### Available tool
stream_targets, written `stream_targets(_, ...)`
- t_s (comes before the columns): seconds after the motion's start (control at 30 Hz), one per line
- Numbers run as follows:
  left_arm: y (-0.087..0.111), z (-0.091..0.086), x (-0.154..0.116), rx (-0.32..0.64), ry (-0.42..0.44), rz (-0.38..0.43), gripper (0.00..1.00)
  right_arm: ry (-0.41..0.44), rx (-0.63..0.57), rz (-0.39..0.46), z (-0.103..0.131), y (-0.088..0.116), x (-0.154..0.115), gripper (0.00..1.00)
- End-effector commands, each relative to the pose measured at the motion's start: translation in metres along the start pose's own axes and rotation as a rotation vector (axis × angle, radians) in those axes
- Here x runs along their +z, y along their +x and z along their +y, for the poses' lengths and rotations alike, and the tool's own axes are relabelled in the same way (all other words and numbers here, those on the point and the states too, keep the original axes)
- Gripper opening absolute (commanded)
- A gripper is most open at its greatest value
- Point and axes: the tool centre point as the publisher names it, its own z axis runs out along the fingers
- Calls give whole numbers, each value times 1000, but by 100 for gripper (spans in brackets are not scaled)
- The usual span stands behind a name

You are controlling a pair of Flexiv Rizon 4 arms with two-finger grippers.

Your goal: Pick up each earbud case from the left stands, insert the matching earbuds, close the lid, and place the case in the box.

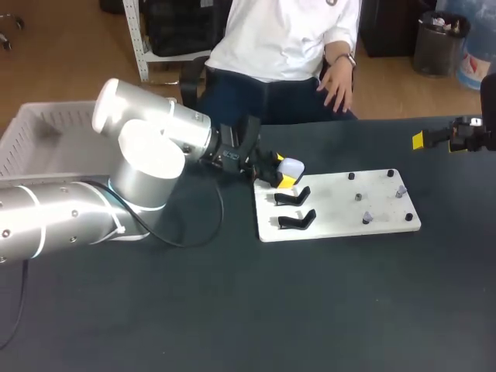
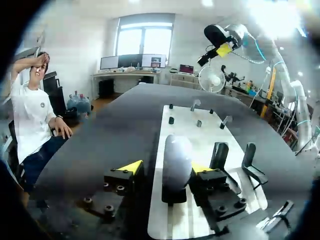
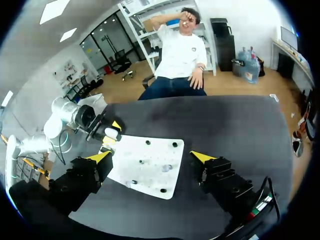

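Note:
A white earbud case [image 1: 291, 166] sits on the rear black stand at the left end of the white board [image 1: 341, 209]. My left gripper [image 1: 283, 174] is around it. In the left wrist view the case [image 2: 178, 157] stands upright between the yellow tips of that gripper [image 2: 166, 167]. One tip lies against the case and the other is a small gap away, so the gripper is open. Two empty black stands [image 1: 293, 196] are beside it. My right gripper [image 3: 150, 156] hangs open and empty high over the table's far right [image 1: 422, 139].
Small pegs and earbud-like pieces [image 1: 367, 218] stand on the board's right half. A white basket [image 1: 39, 132] sits at the table's back left, behind my left arm. Dark table surface stretches in front of the board.

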Motion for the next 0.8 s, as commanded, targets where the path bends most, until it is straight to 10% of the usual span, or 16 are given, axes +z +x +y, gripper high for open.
stream_targets(0.03, -1, 4, 1, -2, 8, 3, 49, 2, 0, 0, 0, 0, 0, 100)
stream_targets(0.3, -1, 3, 1, 0, 8, 1, 45, 2, 0, 0, 0, 0, 0, 100)
stream_targets(0.53, -3, 2, 1, 3, 17, -1, 61, 2, 0, 0, 0, 0, 0, 100)
stream_targets(0.8, -4, 2, 2, 6, 22, -5, 47, 2, 0, 0, 0, 0, 0, 100)
